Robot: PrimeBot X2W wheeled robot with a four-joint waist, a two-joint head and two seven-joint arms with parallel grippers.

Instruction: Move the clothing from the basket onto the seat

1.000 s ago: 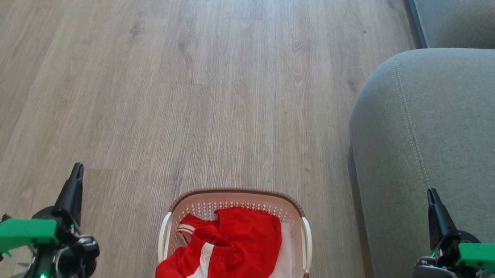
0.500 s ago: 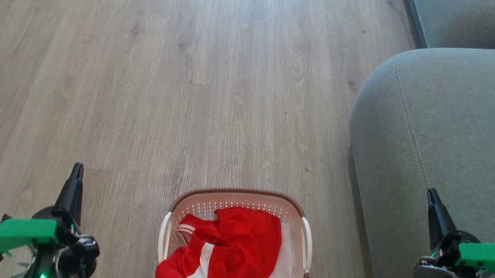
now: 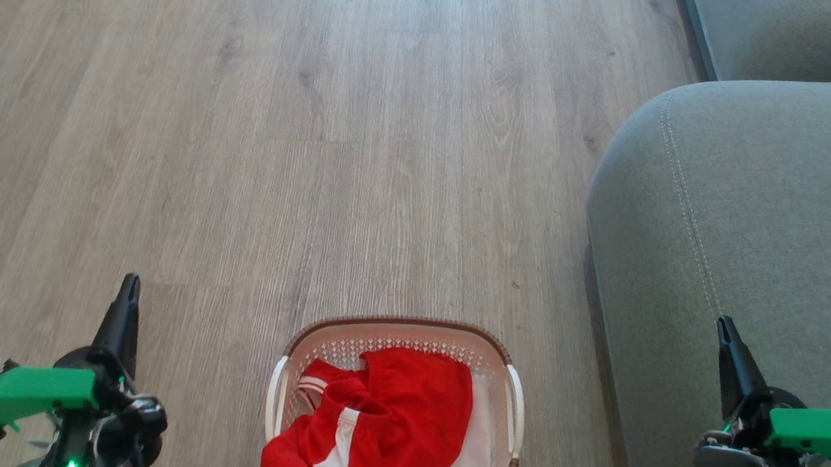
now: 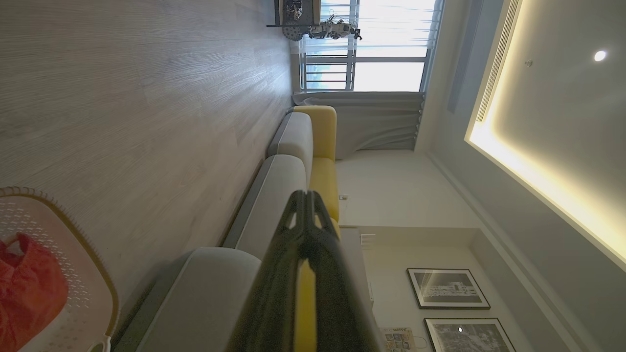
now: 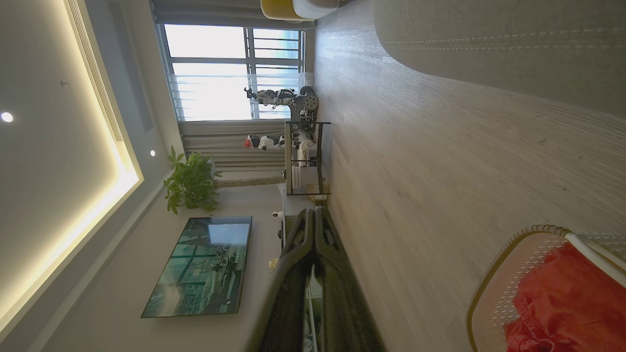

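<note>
Red clothing with white stripes lies bunched in the cream basket, which stands on the floor at the bottom centre of the head view. The grey seat fills the right side, just right of the basket. My left gripper is shut and empty, low at the left, well clear of the basket. My right gripper is shut and empty, in front of the seat's edge at the lower right. In the left wrist view the basket and clothing sit at the lower left. The right wrist view has the basket and clothing at the lower right.
Pale wood floor stretches ahead of the basket. A second grey cushion sits at the top right. Across the room are a shelf unit, a plant and a wall screen.
</note>
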